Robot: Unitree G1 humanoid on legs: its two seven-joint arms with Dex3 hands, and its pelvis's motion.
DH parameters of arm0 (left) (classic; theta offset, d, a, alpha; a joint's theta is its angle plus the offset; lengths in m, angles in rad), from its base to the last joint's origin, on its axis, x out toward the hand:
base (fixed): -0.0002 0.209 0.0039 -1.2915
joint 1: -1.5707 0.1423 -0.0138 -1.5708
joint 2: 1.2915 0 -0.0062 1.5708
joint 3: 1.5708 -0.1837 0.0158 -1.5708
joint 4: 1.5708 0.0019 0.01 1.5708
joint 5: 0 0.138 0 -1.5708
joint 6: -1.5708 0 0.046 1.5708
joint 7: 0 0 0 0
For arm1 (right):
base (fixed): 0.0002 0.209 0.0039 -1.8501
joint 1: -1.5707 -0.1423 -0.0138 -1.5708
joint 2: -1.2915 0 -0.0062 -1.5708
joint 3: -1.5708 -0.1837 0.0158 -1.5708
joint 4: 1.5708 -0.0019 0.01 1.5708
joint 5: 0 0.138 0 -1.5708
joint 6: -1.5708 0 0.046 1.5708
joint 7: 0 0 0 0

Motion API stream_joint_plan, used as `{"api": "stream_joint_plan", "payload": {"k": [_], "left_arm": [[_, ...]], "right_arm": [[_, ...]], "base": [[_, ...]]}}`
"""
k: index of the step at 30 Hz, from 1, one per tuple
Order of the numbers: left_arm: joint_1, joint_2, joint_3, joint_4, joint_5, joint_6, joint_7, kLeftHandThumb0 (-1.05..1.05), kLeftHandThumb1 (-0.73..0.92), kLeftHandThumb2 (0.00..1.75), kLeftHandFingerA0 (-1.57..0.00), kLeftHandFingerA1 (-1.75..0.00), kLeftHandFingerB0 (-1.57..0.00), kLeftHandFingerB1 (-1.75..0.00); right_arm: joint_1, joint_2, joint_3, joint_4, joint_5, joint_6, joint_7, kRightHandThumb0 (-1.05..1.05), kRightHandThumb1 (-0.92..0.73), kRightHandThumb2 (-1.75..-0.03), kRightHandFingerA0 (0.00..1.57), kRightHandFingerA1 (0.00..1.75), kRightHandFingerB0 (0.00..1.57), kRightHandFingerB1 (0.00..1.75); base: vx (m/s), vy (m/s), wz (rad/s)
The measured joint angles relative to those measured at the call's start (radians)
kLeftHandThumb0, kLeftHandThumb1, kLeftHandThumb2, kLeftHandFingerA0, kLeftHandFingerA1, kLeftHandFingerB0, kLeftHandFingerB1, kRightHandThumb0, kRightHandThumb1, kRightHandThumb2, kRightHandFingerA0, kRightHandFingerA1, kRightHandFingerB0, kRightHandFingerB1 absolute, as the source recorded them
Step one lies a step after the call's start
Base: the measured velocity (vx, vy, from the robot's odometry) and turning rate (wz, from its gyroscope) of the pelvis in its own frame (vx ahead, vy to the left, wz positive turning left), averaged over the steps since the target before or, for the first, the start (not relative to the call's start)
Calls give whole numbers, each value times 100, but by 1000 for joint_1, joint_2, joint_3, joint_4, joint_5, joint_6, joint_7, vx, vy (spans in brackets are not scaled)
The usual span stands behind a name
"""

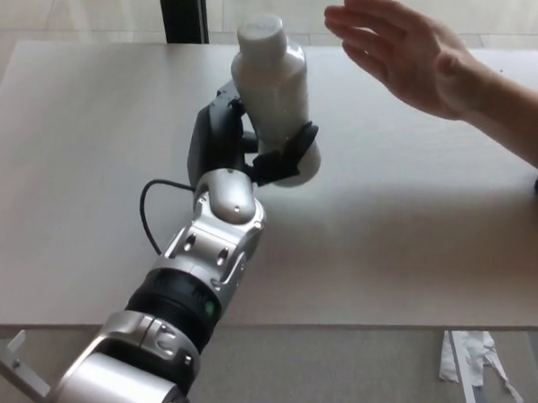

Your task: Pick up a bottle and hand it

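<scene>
A white plastic bottle (275,93) with a white cap is held up off the table, tilted slightly to the left. My left hand (245,146) is shut on its lower half, black fingers wrapped round the front. A person's open hand (408,51) hovers palm down just to the right of the bottle's cap, a small gap apart from it. My right hand does not show.
The pale table (430,237) spans the view, its front edge near the bottom. A dark post (181,12) stands behind the table's far edge. Crumpled white paper (473,357) lies on the floor at the lower right.
</scene>
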Motion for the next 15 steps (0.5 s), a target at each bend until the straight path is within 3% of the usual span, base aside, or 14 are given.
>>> {"api": "stream_joint_plan", "payload": {"k": [1, 2, 3, 4, 5, 6, 7, 12, 13, 14, 15], "left_arm": [[-20, 0, 2, 0, 0, 0, 1, -23, 56, 105, -88, -164, -83, -133], [-47, 1, 5, 1, 0, 0, 4, -23, 56, 105, -88, -164, -83, -133], [-68, 1, 7, 3, 0, 0, 6, -26, 48, 104, -104, -166, -89, -128], [-91, 1, 10, 5, 0, 0, 8, -18, 46, 115, -88, -171, -84, -130], [-112, 1, 12, 7, 0, 0, 9, -18, 51, 107, -89, -168, -87, -120], [-142, -2, 18, 10, -1, 0, 10, -20, 58, 95, -90, -157, -86, -96], [-167, -5, 22, 12, -1, 0, 11, -16, 47, 106, -91, -172, -82, -127], [-291, -25, 41, 22, -3, 0, 14, -14, 48, 112, -89, -168, -87, -132], [-318, -29, 43, 28, -3, 0, 14, -18, 47, 104, -92, -166, -92, -123], [-343, -33, 45, 34, -3, 0, 14, -15, 58, 97, -88, -165, -84, -130], [-368, -38, 47, 41, -3, 0, 14, -14, 57, 97, -90, -164, -87, -124]], "right_arm": [[-1, 1, 0, 0, 0, 0, 0, -43, -39, -70, 81, 94, 40, 37], [-4, 1, 0, 0, 0, 0, -1, -43, -39, -70, 81, 94, 40, 37], [-5, 2, 0, 0, 0, 0, -1, -46, -38, -70, 82, 93, 40, 39], [-7, 2, 0, 0, 0, 0, -2, -45, -38, -70, 96, 97, 42, 37], [-9, 3, 0, 0, -1, 0, -3, -47, -32, -86, 88, 94, 33, 52], [-10, 3, 0, 0, -1, 0, -4, -44, -39, -70, 83, 94, 40, 38], [-12, 3, 0, -1, -1, 0, -5, -44, -41, -69, 79, 94, 40, 38], [-20, 12, 4, -12, -3, 2, -10, -44, -38, -69, 86, 95, 42, 39], [-23, 15, 5, -14, -3, 3, -11, -42, -35, -70, 82, 96, 44, 39], [-27, 18, 6, -16, -3, 3, -13, -44, -30, -84, 79, 92, 37, 53], [-30, 23, 6, -18, -3, 4, -16, -40, -37, -71, 89, 97, 45, 39]], "base": [[0, 0, 0], [0, 0, 0], [0, 0, 0], [0, 0, 0], [0, 0, 0], [0, 0, 0], [0, 0, 0], [0, 0, 0], [0, 0, 0], [0, 0, 0], [0, 0, 0]]}}
